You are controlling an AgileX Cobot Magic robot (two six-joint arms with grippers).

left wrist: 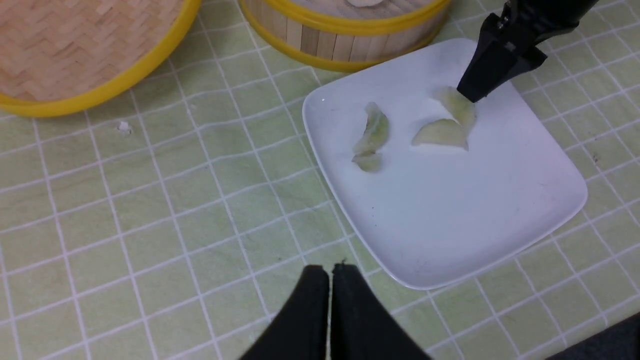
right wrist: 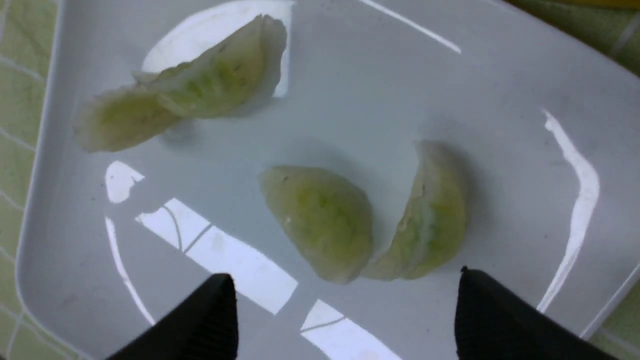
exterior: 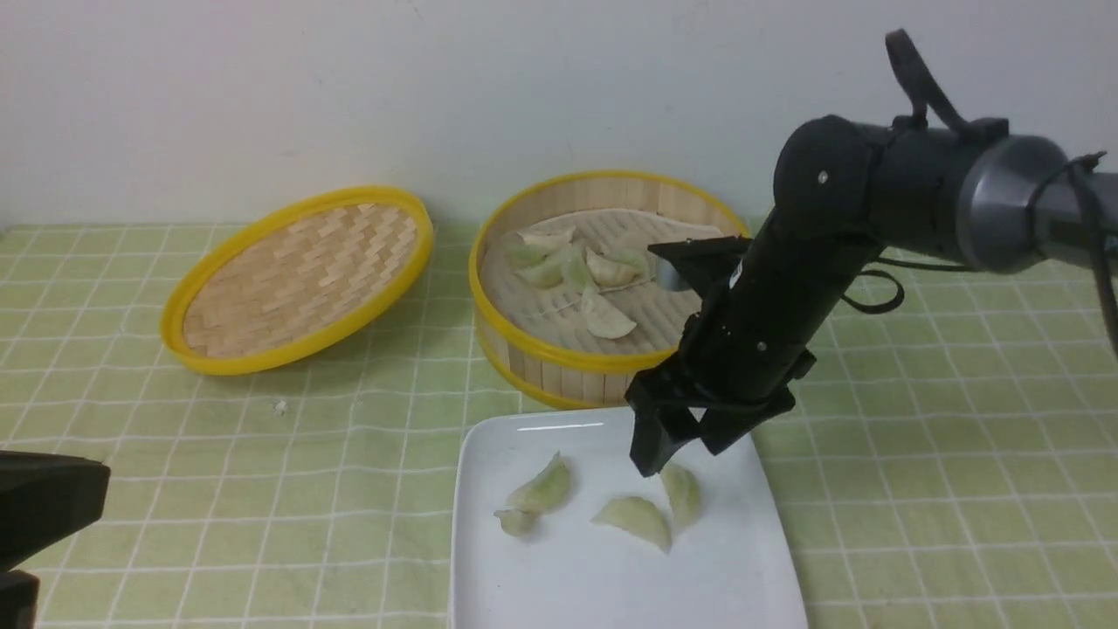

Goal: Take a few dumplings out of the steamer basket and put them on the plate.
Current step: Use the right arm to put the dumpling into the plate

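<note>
Pale green dumplings [exterior: 635, 517], white plate [exterior: 611, 585]

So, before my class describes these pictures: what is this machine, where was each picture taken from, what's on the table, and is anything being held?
It is a two-armed robot. One camera looks forward from its middle; two ride on its wrists. On a green checked cloth lie a bamboo lid, a steamer basket with dumplings and a white plate holding more. The right end effector hangs open above the plate, empty; the left end effector is shut, empty.
</note>
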